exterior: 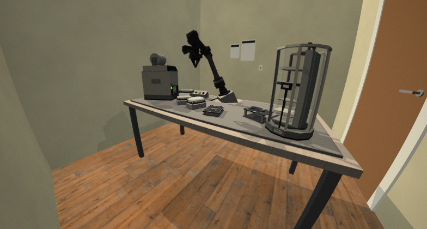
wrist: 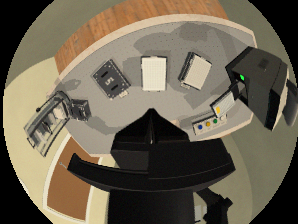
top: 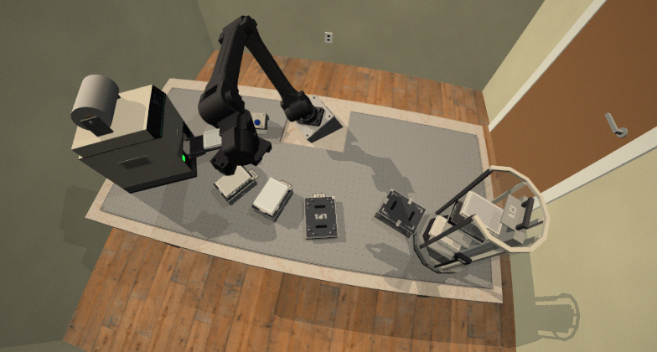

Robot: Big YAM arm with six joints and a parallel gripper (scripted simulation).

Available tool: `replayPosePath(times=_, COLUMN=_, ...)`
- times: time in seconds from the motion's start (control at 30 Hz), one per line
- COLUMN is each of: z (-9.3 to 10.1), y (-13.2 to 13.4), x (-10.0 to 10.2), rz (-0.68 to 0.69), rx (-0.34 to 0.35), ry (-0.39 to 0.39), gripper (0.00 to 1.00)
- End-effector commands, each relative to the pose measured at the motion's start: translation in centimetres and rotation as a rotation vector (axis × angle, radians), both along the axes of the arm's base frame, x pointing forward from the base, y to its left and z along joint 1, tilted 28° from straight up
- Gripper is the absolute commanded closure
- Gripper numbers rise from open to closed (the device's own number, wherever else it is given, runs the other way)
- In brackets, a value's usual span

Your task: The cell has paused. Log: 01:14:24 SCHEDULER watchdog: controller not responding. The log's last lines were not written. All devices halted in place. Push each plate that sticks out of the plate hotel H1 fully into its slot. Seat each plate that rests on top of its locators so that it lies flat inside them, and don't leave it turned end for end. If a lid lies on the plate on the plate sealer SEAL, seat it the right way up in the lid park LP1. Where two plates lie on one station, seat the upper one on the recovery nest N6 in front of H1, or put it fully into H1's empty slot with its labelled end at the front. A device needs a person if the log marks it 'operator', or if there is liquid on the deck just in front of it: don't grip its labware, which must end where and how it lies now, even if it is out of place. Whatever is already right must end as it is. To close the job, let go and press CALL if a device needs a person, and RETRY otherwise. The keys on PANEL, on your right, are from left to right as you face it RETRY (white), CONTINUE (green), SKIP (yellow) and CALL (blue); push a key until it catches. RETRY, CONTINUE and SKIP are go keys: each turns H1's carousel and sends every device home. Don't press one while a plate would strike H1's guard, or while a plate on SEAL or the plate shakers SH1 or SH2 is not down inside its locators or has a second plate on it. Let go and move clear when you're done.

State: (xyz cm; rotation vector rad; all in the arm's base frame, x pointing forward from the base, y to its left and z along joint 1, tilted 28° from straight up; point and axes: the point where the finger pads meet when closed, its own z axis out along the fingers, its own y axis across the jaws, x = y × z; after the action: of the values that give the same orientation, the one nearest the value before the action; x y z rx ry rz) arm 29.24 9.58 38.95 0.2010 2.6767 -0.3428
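The wooden floor (exterior: 167, 179) is nearest, under a counter (exterior: 299, 155) with black legs and a grey mat (top: 414, 165). On the mat, the black lid park (top: 320, 217) shows the letters "LP1". To its right stand the recovery nest (top: 400, 211) and the plate hotel (top: 514, 245). To its left are two white plates (top: 272, 196) (top: 233, 182) on shakers. Farther, the sealer (top: 133, 137) shows a green light, and a plate (top: 212, 138) lies on its tray. The end effector (exterior: 194, 62) hangs high, closed and holding nothing. Green walls are behind; a brown door (exterior: 388, 107) is at right.

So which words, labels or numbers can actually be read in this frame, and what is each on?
"LP1": white letters on the black lid park, top view.
Two wall sheets: too small to read.
Sealer front plate: blurred.
Plate hotel tags: unreadable.
Panel keys: colours only, no lettering legible.
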Motion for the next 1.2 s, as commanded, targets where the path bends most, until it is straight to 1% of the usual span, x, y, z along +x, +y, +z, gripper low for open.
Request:
replayPosePath(times=0.0, z=0.5, y=-0.1, x=0.1, rz=-0.022, rx=-0.006, ry=0.018, gripper=1.0)
replayPosePath(times=0.47, z=0.5, y=-0.1, x=0.1, rz=-0.022, rx=-0.006, ry=0.018, gripper=1.0)
replayPosePath(times=0.5, z=-1.2, y=-0.6, x=0.1, rz=-0.016, rx=-0.027, ry=0.049, gripper=0.0)
replayPosePath(times=0.53, z=-1.7, y=-0.8, x=0.1, rz=-0.01, rx=-0.033, ry=0.059, gripper=0.0)
replayPosePath(times=0.57, z=-2.0, y=-0.8, x=0.6, rz=-0.01, rx=-0.021, ry=0.038, gripper=0.0)
replayPosePath(times=0.67, z=-2.6, y=-1.6, x=0.5, rz=-0.01, rx=-0.007, ry=0.014, gripper=0.0)
replayPosePath(times=0.73, z=-2.6, y=-1.6, x=0.5, rz=-0.01, rx=-0.007, ry=0.014, gripper=0.0)
replayPosePath(times=0.83, z=-3.9, y=-2.0, x=1.1, rz=-0.009, rx=-0.008, ry=0.014, gripper=0.0)
replayPosePath(times=1.17, z=-9.1, y=-3.2, x=3.5, rz=-0.009, rx=-0.022, ry=0.04, gripper=0.0)
